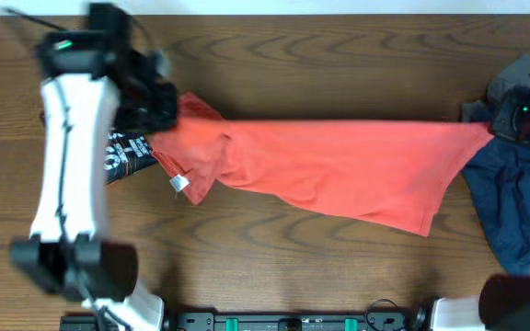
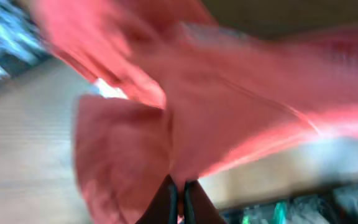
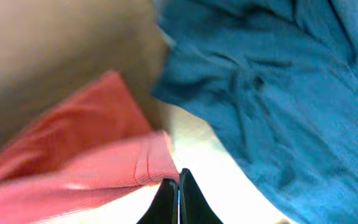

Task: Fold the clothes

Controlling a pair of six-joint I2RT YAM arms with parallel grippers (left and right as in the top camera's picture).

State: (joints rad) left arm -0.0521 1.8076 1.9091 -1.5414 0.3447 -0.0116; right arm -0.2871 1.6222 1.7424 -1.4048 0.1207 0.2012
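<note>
Wood-grain table [image 1: 339, 64], viewed from above. Coral-red T-shirt [image 1: 339, 165] was stretched in a long band across the middle, held taut between both arms. Left gripper [image 2: 180, 186] was pinched tight on bunched cloth at the shirt's left end, with a white tag [image 1: 180, 184] hanging just beside it. Right gripper [image 3: 178, 183] was closed on the hemmed right corner. Navy blue garment [image 1: 513, 207] lay crumpled beneath the right arm, with a grey garment [image 1: 515, 78] beyond it. Black printed garment [image 1: 125, 154] lay partly under the left arm.
</note>
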